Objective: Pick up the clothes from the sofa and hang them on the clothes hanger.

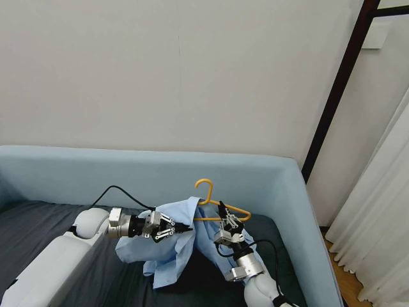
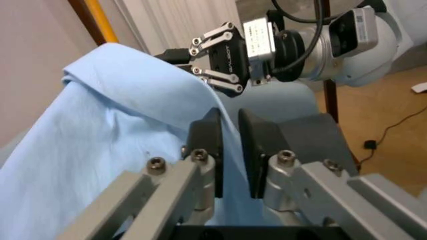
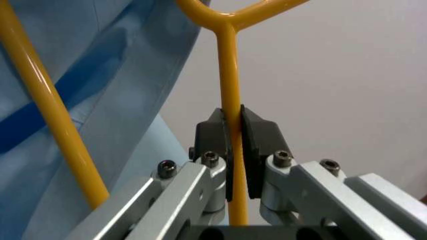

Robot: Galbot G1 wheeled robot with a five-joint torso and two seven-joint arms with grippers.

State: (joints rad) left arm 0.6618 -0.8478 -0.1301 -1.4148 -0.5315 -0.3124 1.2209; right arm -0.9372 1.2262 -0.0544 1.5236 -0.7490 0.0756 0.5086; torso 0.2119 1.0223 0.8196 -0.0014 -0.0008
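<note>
Light-blue fabric shirt (image 1: 174, 251) drapes over the yellow hanger (image 3: 227, 75) above the sofa's (image 1: 291, 192) right corner — my left gripper (image 2: 228, 126) is letting go of its cloth, my right gripper (image 3: 232, 122) clamps the hanger.

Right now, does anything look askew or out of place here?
Yes. The light blue shirt hangs lopsided: it is bunched over one arm of the yellow hanger, while the other arm is bare. The left gripper is opening around a shirt fold, the right gripper is shut on the hanger's rod.
</note>
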